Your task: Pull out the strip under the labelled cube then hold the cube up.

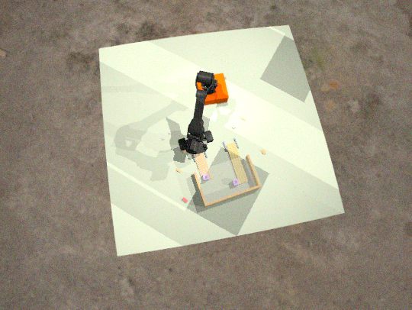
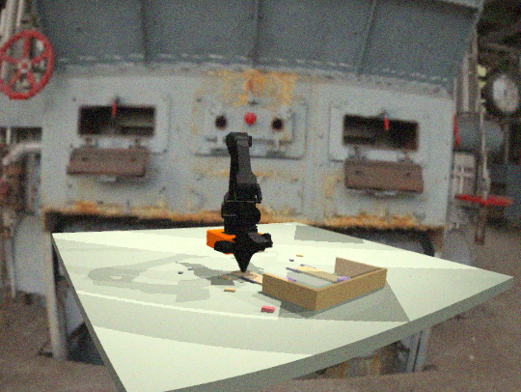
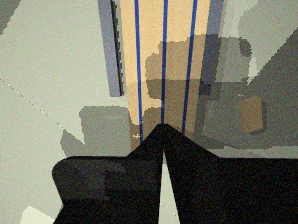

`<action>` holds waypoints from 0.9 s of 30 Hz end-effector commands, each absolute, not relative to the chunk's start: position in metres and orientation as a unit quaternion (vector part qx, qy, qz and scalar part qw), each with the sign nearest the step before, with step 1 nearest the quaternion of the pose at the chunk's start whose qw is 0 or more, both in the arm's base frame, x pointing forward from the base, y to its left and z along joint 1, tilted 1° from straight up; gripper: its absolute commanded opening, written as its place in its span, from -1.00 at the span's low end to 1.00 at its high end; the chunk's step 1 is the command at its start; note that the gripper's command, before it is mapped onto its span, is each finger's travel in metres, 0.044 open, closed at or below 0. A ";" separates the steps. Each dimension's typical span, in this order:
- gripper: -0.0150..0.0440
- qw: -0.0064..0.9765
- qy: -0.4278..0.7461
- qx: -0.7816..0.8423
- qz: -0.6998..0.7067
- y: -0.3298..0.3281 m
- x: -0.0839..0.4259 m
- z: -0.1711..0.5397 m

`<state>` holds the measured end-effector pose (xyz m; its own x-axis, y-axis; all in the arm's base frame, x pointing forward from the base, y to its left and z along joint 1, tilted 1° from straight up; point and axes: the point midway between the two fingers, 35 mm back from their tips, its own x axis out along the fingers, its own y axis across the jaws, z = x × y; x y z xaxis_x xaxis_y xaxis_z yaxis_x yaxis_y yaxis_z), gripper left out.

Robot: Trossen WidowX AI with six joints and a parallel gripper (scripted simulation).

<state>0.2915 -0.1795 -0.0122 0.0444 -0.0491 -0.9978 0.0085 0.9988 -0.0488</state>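
My gripper [image 2: 243, 270] [image 3: 162, 128] is shut with nothing between its fingertips. It is low over the pale wooden left strip [image 1: 202, 165] [image 2: 255, 278] [image 3: 150, 27], which has dark blue lines in the wrist view. Whether the tips touch it I cannot tell. A small purple cube [image 1: 206, 177] [image 2: 290, 279] is at that strip's far end, inside the tray. The yellower right strip [image 1: 237, 165] [image 2: 318, 273] lies partly inside the tray, with another purple cube [image 1: 236, 182] [image 2: 343, 279] at its far end. Which cube has the label is too small to tell.
A low wooden tray [image 1: 232, 195] [image 2: 289, 289] has walls on three sides. Grey rails [image 3: 111, 55] flank the left strip; another rail [image 1: 236, 143] is by the right strip. A red block [image 1: 185, 200] [image 2: 267, 309] and a small orange block [image 1: 263, 152] lie outside the tray.
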 end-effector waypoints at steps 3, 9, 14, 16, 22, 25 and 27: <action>-0.49 0.713 0.701 -0.010 -0.016 -0.177 0.276 -0.020; -0.49 0.713 0.701 -0.010 -0.016 -0.178 0.267 -0.020; -0.49 0.712 0.702 -0.010 -0.016 -0.178 0.260 -0.020; -0.49 0.712 0.702 -0.010 -0.016 -0.178 0.257 -0.020; -0.49 0.712 0.702 -0.010 -0.016 -0.178 0.248 -0.021; -0.49 0.712 0.702 -0.010 -0.016 -0.178 0.244 -0.021; -0.49 0.712 0.702 -0.010 -0.016 -0.178 0.240 -0.021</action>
